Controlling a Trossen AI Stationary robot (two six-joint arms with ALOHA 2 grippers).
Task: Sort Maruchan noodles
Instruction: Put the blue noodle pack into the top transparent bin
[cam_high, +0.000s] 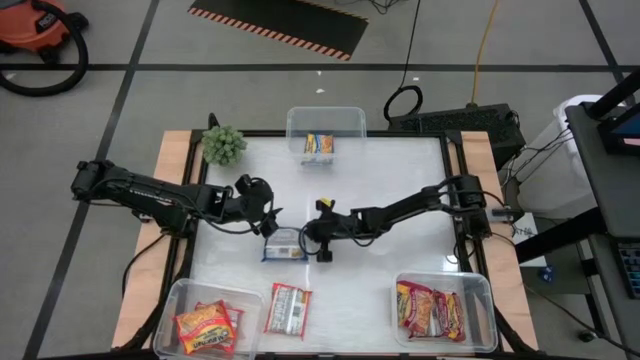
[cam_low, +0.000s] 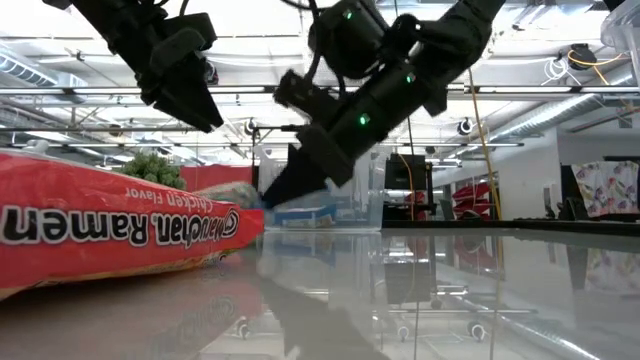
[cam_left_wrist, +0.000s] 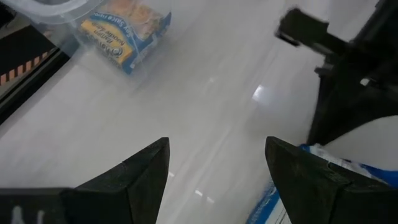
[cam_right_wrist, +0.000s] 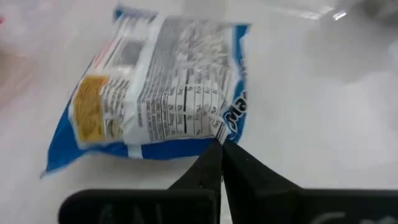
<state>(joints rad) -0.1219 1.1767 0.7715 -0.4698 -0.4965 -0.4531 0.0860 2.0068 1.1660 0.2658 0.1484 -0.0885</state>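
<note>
A blue-and-white noodle packet (cam_high: 283, 245) lies mid-table, back side up (cam_right_wrist: 161, 93). My right gripper (cam_high: 306, 238) reaches in from the table's right and is shut on the packet's right end. Just far-left of the packet, my left gripper (cam_high: 268, 212) hovers open above the table; in its wrist view its fingertips (cam_left_wrist: 217, 168) are apart over bare table, with the packet (cam_left_wrist: 336, 171) beside them. A red-and-white packet (cam_high: 288, 308) lies flat near the front edge. Another blue packet (cam_high: 319, 144) lies in the far tub (cam_high: 325, 115). My right gripper pinches the blue-and-white packet's crimped edge (cam_right_wrist: 219, 132) between its two shut fingers, only at their tips. The fingers come from the table's right, slanting down. Whether the packet's other end has left the table, I cannot tell.
A clear tub (cam_high: 170, 300) at the near left holds orange-yellow packets. Red packets fill another clear tub (cam_high: 480, 285) at the near right. A green plant (cam_high: 224, 145) stands at the far left corner. The red-and-white packet (cam_low: 100, 235) fills the low view's left foreground.
</note>
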